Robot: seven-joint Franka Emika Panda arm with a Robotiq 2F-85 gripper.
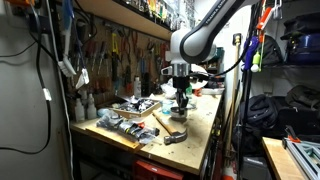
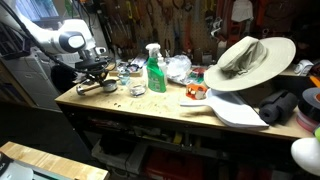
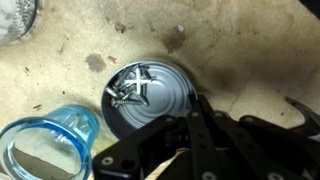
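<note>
My gripper [image 3: 197,108] hangs low over the workbench, and its two dark fingers look pressed together with the thin rim of a metal tin between them. In the wrist view this is a round metal tin [image 3: 148,95] holding a few screws. A clear blue cup [image 3: 48,142] stands beside the tin at the lower left. In both exterior views the gripper [image 1: 180,100] [image 2: 97,80] points down at the bench top among small items.
A green spray bottle [image 2: 156,70], a wide-brimmed hat [image 2: 250,58] and a white scoop [image 2: 238,112] stand on the bench. A wooden-handled hammer [image 1: 168,126] lies near the front edge. A tool wall [image 1: 120,50] rises behind the bench.
</note>
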